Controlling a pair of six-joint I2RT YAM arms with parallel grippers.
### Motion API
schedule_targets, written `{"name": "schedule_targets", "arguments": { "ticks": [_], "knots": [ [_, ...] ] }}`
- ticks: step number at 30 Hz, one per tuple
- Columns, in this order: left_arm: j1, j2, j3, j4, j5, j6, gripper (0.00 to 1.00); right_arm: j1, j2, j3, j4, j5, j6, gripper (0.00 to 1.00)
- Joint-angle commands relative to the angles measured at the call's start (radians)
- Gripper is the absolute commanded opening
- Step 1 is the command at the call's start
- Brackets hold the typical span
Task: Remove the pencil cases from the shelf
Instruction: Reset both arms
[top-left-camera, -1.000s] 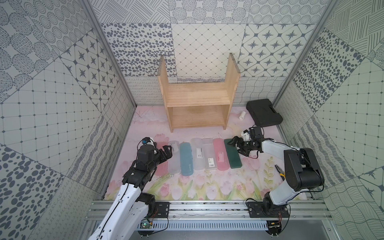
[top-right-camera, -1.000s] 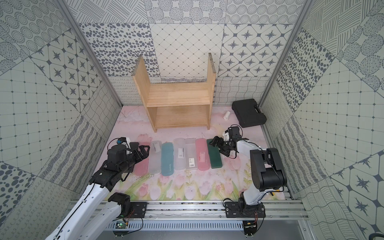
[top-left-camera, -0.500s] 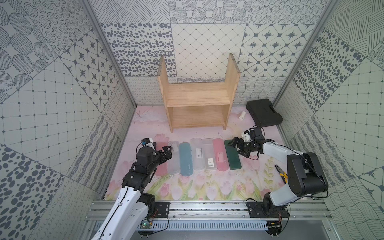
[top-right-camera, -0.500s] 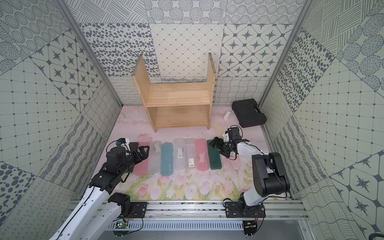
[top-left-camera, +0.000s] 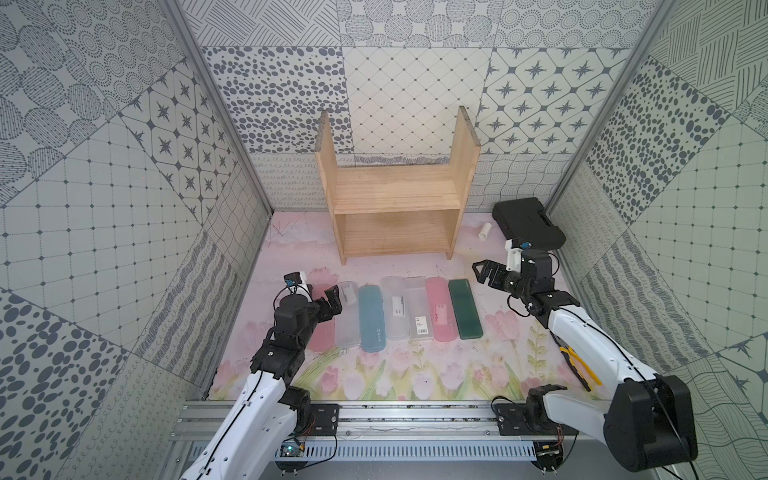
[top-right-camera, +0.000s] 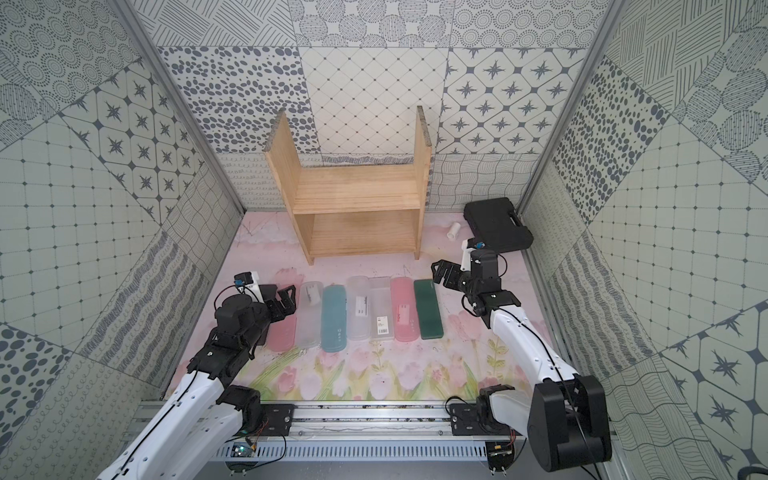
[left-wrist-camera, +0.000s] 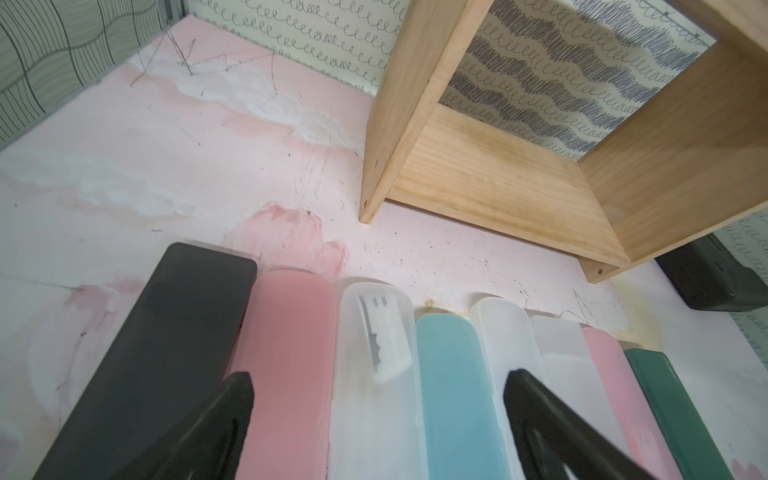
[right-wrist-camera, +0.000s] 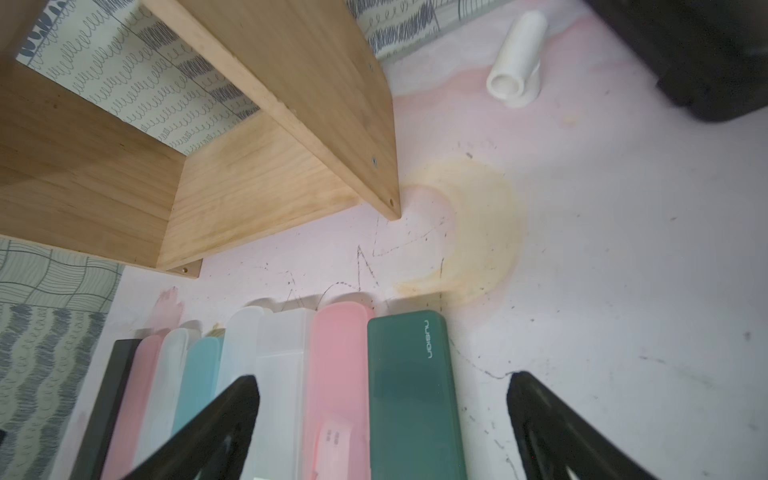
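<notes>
Two grippers hang low over the flowered mat (top-left-camera: 415, 374), both with jaws spread wide and nothing between them. The left gripper (top-left-camera: 328, 303) sits above the left end of a row of eight pencil cases (top-left-camera: 370, 318). The right gripper (top-left-camera: 486, 272) hovers just beside the dark green case (top-left-camera: 465, 309) at the right end. The cases lie flat and side by side, touching, in front of the shelf (top-left-camera: 395, 195). Its two boards are bare, so the task looks done.

The likeliest mishap is a careless pull-back: a low finger could catch a case, and because they touch, one shove would probably skew the whole row. The black case (left-wrist-camera: 153, 357) under the left arm seems most exposed.

Nearest among the other things, yellow-handled pliers (top-left-camera: 575, 363) lie beside the right forearm. Farther back, right of the shelf, a white cylinder (top-left-camera: 484, 231) and a black tool case (top-left-camera: 528, 222) sit behind the right gripper, where a backward swing might strike them.
</notes>
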Motion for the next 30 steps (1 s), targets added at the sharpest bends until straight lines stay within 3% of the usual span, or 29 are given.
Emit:
{"name": "schedule_targets", "arguments": {
  "ticks": [1,10,15,18,23,30],
  "knots": [
    [0.002,0.032,-0.004,0.239,-0.138,0.217,0.99,0.003,-0.052,-0.058,0.140,0.161,-0.125,0.98],
    [0.032,0.223,0.008,0.397,-0.074,0.434,0.99,-0.032,-0.077,-0.161,0.337,0.261,-0.200,0.98],
    [0.134,0.405,-0.042,0.589,0.110,0.383,0.99,-0.078,-0.027,-0.222,0.461,0.227,-0.200,0.98],
    [0.143,0.526,-0.042,0.656,0.171,0.372,0.99,-0.100,0.006,-0.218,0.466,0.209,-0.201,0.98],
    [0.142,0.681,-0.086,0.856,0.191,0.324,0.99,-0.115,0.019,-0.237,0.522,0.217,-0.220,0.98],
    [0.139,0.897,-0.058,0.998,0.167,0.327,0.99,-0.118,0.063,-0.278,0.629,0.247,-0.269,0.98]
  ]
}}
